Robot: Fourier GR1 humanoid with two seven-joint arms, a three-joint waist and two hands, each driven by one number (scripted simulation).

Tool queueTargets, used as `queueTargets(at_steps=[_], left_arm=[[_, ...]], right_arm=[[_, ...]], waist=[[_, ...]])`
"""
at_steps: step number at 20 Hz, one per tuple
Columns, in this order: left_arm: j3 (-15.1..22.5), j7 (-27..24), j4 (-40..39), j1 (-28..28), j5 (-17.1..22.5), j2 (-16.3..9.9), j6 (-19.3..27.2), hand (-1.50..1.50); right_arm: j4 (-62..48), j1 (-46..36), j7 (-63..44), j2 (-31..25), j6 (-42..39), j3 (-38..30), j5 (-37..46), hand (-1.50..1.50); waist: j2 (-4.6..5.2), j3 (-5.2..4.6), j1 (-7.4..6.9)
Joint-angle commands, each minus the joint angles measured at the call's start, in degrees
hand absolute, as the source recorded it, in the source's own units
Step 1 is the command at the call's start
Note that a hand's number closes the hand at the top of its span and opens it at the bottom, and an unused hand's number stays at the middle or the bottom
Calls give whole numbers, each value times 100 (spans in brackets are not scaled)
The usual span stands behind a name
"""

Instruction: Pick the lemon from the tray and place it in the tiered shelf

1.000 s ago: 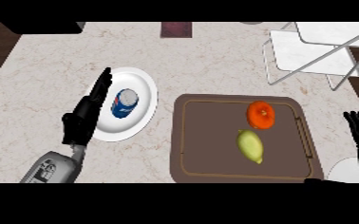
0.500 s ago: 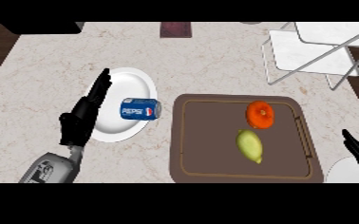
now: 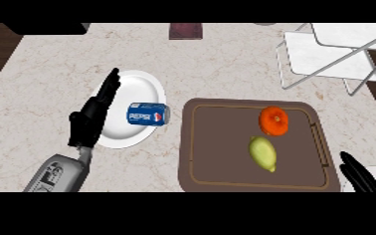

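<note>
Head view: one brown tray (image 3: pixel 192 144), one white plate (image 3: pixel 147 87), one tiered shelf (image 3: pixel 323 55), one lemon (image 3: pixel 263 153), one orange fruit (image 3: pixel 274 120) and one blue soda can (image 3: pixel 147 114) show on the marble counter (image 3: pixel 44 84).

The lemon lies on the tray's floor, right of its middle, just below the orange fruit and apart from it. From the lemon, the right hand (image 3: pixel 357 175) sits at about four o'clock, off the tray's lower right corner; only dark fingers enter there, fairly straight, holding nothing, not touching the lemon. The left hand (image 3: pixel 89 119) is at nine o'clock, well apart, fingers straight and pointing up, empty, over the plate's left rim.

The tray holds the lemon and the orange fruit. The plate carries the can on its side, at its right edge. The shelf stands at one o'clock from the tray; its white tiers show nothing on them.
</note>
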State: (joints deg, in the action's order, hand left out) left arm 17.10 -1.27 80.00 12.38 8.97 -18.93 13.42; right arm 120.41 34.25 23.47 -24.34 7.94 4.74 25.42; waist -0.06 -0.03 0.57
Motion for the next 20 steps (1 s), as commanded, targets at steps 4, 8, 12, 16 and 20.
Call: queueTargets(at_steps=[4,8,12,16,20], left_arm=[[-347,199,314,-157,-91,-4,-308,0],[-430,243,-43,228,-322,305,-369,0],[-343,-178,-99,-275,-565,562,-359,0],[-337,58,501,-616,-748,631,-348,0],[-532,768,924,-367,-790,459,-525,0]], right_arm=[[-232,0,-43,707,320,477,938,-150],[-350,-249,-170,996,333,604,1096,-150],[165,154,-302,935,110,517,1089,-150],[-382,-326,-236,1102,136,446,1156,-150],[-438,-286,-329,1316,250,565,1352,-150]], waist=[[-1,3,-39],[4,3,-27],[2,1,-14],[0,4,-45],[-4,5,-47]])
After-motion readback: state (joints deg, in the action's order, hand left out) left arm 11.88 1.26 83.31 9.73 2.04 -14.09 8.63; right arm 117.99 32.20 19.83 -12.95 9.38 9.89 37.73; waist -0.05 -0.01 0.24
